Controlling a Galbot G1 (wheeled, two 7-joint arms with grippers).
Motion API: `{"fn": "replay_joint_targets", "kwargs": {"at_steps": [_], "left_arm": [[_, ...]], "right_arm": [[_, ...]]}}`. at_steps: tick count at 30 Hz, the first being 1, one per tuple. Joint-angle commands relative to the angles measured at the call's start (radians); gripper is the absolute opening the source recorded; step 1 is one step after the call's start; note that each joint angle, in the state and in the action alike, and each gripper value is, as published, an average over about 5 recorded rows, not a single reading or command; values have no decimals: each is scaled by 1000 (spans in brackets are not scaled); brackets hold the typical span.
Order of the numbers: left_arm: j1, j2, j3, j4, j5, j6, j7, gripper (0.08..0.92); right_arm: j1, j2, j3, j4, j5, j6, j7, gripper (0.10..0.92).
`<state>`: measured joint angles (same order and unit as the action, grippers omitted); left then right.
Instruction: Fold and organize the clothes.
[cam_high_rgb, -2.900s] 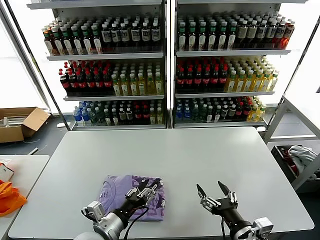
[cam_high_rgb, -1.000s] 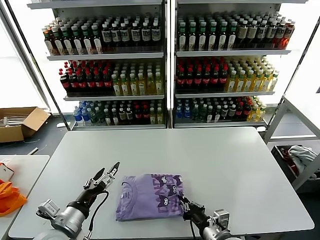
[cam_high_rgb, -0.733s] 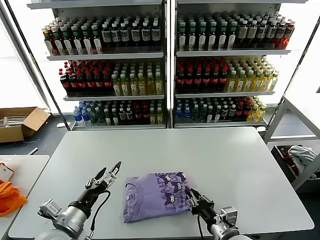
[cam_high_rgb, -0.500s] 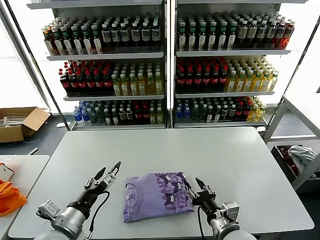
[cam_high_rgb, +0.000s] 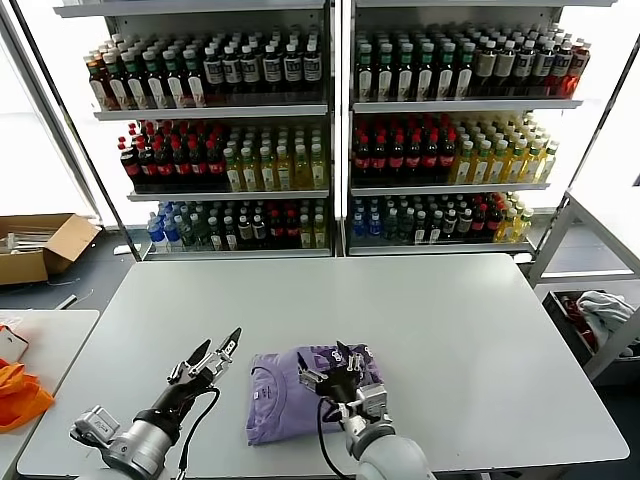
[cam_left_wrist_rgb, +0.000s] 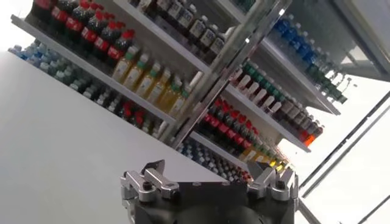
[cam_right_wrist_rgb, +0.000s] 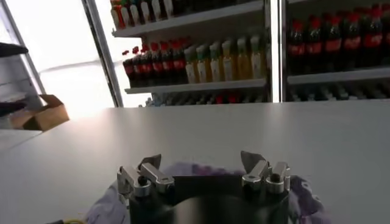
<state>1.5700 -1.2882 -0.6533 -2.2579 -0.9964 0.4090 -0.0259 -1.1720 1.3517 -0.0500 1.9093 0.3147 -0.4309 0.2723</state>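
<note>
T-shirt (cam_high_rgb: 290, 392), lavender with the dark print up, lies folded on the grey tabletop (cam_high_rgb: 450, 330), directly under my right end effector (cam_high_rgb: 335, 362), which hovers over its far-right part with fingers spread and nothing held. My left end effector (cam_high_rgb: 213, 356) sits just beside the shirt's left edge, off the cloth, fingers open and empty, pointing away toward the bottle shelves (cam_high_rgb: 330, 130).

Table (cam_high_rgb: 450, 310) bare beyond folded T-shirt (cam_high_rgb: 275, 395); right gripper (cam_high_rgb: 335, 372) sits over shirt, left gripper (cam_high_rgb: 212, 357) just beside it; gap between looks narrow
</note>
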Motion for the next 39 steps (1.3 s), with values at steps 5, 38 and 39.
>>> {"fn": "replay_joint_targets", "kwargs": {"at_steps": [5, 38, 39], "left_arm": [[13, -22, -10, 13, 9, -7, 8, 822], [26, -39, -218, 46, 298, -15, 163, 823], [25, -39, -226, 59, 302, -18, 168, 823]], "right_arm": [[79, 22, -114, -34, -84, 12, 128, 823], [-489, -7, 643, 316, -83, 317, -277, 823], [-489, -6, 648, 316, -83, 317, -279, 823]]}}
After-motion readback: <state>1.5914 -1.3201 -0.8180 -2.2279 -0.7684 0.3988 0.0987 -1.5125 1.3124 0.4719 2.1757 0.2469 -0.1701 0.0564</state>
